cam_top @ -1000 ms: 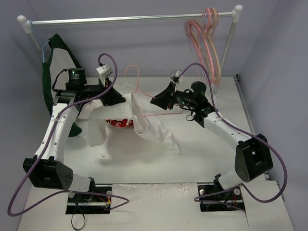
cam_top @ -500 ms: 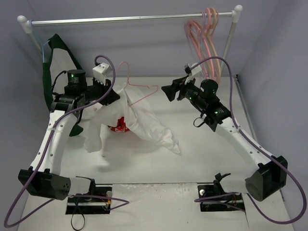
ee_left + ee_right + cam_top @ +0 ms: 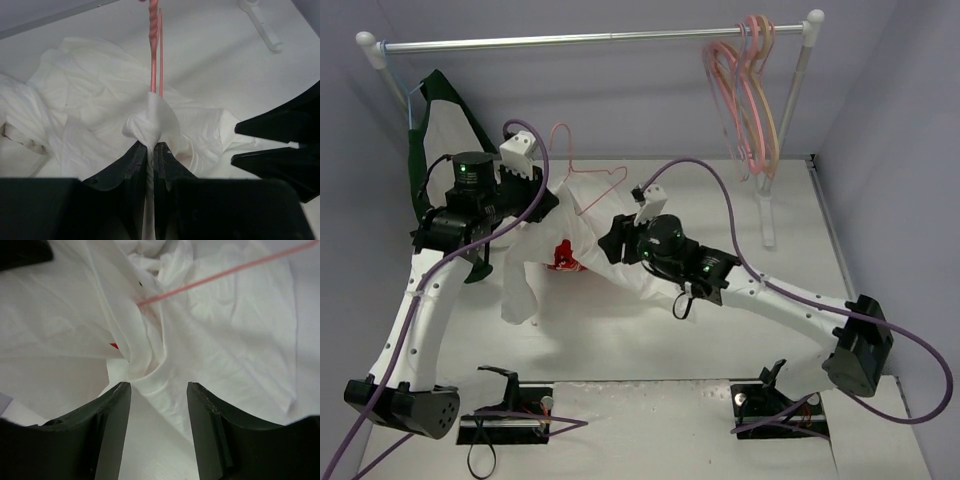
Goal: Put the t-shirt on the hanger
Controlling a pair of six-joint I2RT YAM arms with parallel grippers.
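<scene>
Since the earlier view our right claw (image 3: 611,240) has swung down and left, away from the rail (image 3: 570,41), to the t-shirt (image 3: 582,232). The left claw (image 3: 552,203) has lifted the cloth a little higher. We see the t-shirt hanging bunched from the left claw above the worktop (image 3: 740,340). It is white, with a patch of red print showing low among its folds. The hanger (image 3: 595,171), thin and pink, pokes up out of the bunch with its hook uppermost. Our left wrist view shows the left claw squeezed narrow on a knot of t-shirt cloth, and the hanger's twisted neck rises straight out of that knot. Our right wrist view shows the right claw spread wide, with a hanging fold ahead of its fingertips. Behind, spare pink hangers (image 3: 752,90) hang at the rail's right end, and a green-trimmed shirt (image 3: 440,130) hangs at its left.
</scene>
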